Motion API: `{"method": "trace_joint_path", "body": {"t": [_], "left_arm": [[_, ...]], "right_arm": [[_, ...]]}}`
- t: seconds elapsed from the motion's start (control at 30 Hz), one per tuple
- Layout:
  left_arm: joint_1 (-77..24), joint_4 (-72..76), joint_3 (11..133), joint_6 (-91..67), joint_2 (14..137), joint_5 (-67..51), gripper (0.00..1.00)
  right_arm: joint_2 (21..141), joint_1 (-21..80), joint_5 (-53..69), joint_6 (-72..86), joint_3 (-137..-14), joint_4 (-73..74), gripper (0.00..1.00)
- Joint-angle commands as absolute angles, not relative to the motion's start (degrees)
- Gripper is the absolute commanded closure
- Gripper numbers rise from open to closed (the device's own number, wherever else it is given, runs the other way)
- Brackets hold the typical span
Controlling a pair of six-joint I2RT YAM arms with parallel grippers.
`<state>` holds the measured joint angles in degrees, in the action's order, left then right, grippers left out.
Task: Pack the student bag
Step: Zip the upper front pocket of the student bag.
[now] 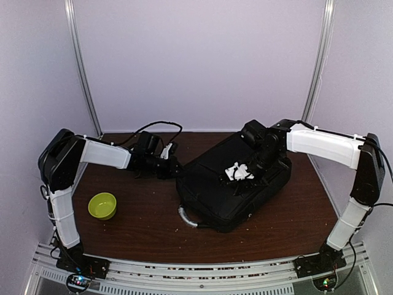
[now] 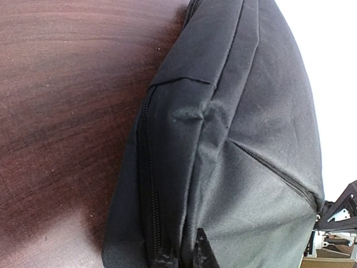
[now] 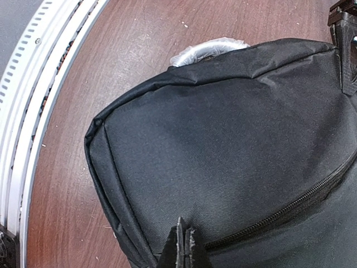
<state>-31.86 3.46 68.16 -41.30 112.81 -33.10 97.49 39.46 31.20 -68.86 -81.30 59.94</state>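
Observation:
The student bag (image 1: 236, 184) is a large black fabric bag lying flat at centre right, its grey handle (image 1: 186, 216) toward the near edge. My left gripper (image 1: 173, 166) is at the bag's left end. In the left wrist view its fingertips (image 2: 162, 259) pinch a raised fold of the bag (image 2: 234, 128) beside a zipper. My right gripper (image 1: 241, 174) rests on top of the bag. In the right wrist view it (image 3: 184, 248) is shut, tips together on the bag (image 3: 223, 139) at the end of a zipper (image 3: 290, 209). Nothing shows between the tips.
A green bowl (image 1: 102, 205) sits on the brown table (image 1: 141, 227) at the left front. A black cable (image 1: 156, 128) loops at the back behind the left arm. A white slotted rail (image 3: 33, 84) runs along the near edge.

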Motion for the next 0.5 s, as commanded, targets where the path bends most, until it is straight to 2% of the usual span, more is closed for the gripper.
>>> {"method": "trace_joint_path", "body": {"t": [0.0, 0.23, 0.3, 0.47], "left_arm": [[-28.8, 0.5, 66.2, -41.7, 111.7, -24.2, 1.0], [-28.8, 0.9, 66.0, -40.9, 110.7, -25.7, 1.0], [-28.9, 0.7, 65.8, -40.3, 109.6, -26.0, 0.97], [-29.0, -5.9, 66.5, -36.0, 103.6, -24.9, 0.76]], "right_arm": [[95.4, 39.8, 33.8, -68.0, -79.1, 64.8, 1.0], [95.0, 39.7, 35.1, -65.5, -79.4, 63.1, 0.99], [94.7, 39.4, 36.1, -63.7, -80.1, 62.6, 0.88], [89.3, 36.9, 37.3, -59.2, -78.7, 59.3, 0.66]]}}
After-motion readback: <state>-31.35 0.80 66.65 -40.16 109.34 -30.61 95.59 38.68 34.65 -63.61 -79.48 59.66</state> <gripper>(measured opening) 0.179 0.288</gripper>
